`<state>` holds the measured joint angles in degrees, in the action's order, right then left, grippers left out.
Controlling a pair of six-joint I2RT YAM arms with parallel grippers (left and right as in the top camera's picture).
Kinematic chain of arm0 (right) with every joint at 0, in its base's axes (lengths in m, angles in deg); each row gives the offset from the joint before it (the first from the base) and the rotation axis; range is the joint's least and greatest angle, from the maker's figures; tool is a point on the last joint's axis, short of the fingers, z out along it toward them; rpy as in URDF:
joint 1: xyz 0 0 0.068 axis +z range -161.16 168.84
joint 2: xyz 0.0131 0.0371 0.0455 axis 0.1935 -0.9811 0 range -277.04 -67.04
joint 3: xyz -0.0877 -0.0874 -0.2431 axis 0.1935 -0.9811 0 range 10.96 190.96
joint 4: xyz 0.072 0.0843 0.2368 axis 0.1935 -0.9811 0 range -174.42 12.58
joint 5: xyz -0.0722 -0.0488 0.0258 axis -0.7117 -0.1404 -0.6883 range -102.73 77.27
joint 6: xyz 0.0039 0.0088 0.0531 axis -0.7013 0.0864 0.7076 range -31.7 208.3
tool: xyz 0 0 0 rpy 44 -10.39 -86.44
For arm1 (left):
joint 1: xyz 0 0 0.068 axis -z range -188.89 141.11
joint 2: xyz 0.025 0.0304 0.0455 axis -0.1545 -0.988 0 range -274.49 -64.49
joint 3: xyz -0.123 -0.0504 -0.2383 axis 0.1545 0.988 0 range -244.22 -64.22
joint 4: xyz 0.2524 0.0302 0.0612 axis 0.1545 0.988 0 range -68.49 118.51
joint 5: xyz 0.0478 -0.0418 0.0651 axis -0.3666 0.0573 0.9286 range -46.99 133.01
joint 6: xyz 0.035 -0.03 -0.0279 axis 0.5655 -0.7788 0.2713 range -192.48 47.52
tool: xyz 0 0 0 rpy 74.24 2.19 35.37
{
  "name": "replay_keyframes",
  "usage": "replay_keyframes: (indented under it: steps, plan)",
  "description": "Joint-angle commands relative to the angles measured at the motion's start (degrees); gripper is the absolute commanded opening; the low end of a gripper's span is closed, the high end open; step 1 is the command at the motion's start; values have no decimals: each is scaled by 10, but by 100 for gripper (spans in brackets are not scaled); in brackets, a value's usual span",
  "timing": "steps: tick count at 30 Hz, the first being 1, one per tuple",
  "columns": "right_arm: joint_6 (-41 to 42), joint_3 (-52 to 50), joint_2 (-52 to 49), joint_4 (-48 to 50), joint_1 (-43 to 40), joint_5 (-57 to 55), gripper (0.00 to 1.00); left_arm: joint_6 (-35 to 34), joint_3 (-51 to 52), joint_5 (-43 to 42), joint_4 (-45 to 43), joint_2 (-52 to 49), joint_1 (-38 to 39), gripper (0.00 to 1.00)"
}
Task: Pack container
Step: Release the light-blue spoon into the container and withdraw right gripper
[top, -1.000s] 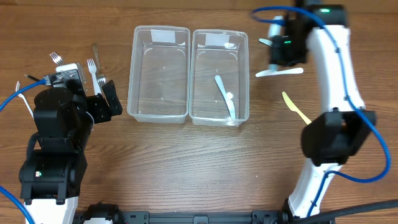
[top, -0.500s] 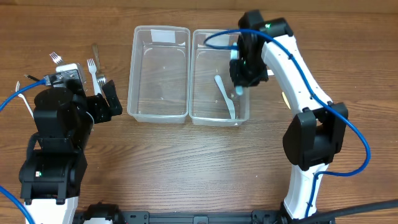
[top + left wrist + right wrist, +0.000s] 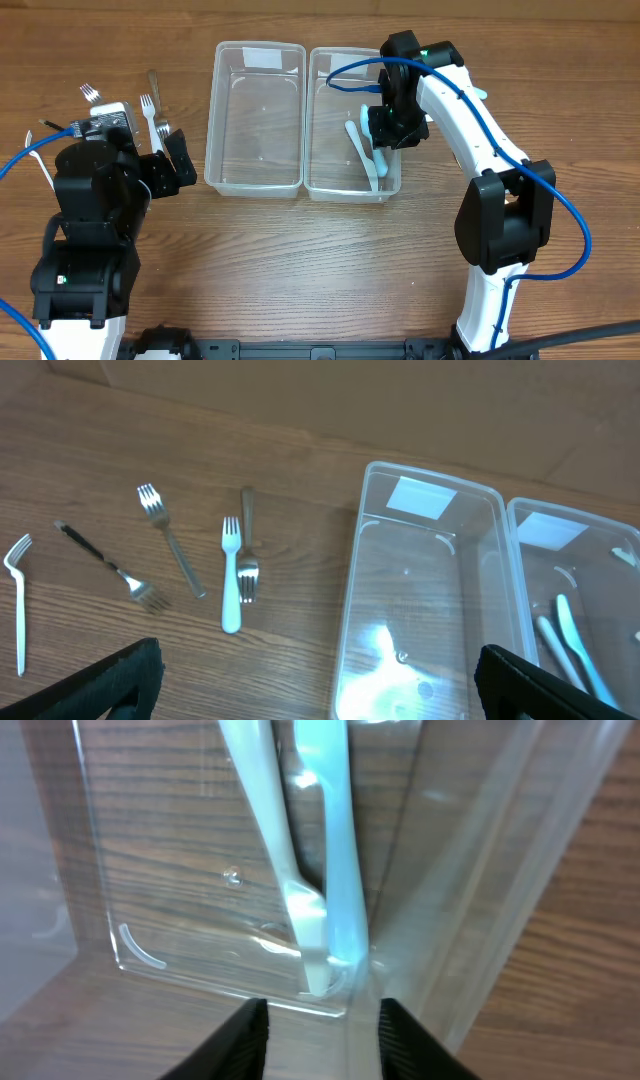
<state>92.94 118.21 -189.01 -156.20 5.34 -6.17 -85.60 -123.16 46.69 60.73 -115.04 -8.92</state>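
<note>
Step in hand: placing a piece of cutlery into the right container (image 3: 345, 192); I judge that this drop is at its end.
Right gripper (image 3: 320, 1035): it hangs low over the right container, and the jaws are spread with nothing pinched between them.
Task's thing: the light blue utensil (image 3: 335, 860) lies on the floor of the right container, close to its side wall and right beside the white utensil (image 3: 262, 820). The two seem to touch near their lower ends.
Left gripper (image 3: 320, 660): it is high above the table (image 3: 300, 260) on the left side, jaws wide apart and empty.
Left container (image 3: 212, 120): nothing is in it, as far as the overhead view shows.
Not packed yet: several forks lie loose on the table to the left of the containers, among them a white fork (image 3: 230, 575) and a metal fork (image 3: 170, 540).
Progress: early, in my judgement; only two pieces are inside.
Next move calls for: lifting the right gripper straight up so the fingers do not catch the container wall or drag the utensils, then going for another loose piece. The forks lie flat on the wood, so a grasp needs the fingers low on both sides of a handle.
</note>
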Motion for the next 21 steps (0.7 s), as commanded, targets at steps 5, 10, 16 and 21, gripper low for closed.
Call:
replay_keyframes:
  steps: [5,10,16,21]
  plan:
    - [10,146,20,4,-2,-12,42,12,-14,-7,-1,-1,-3,100]
    - [108,337,20,-43,-38,-87,43,14,-14,-7,-1,-1,-3,100]
    - [106,480,20,-180,-161,-90,56,14,-14,-7,0,-1,-3,100]
    - [63,460,26,-183,-264,43,60,14,-14,-7,0,-1,-3,100]
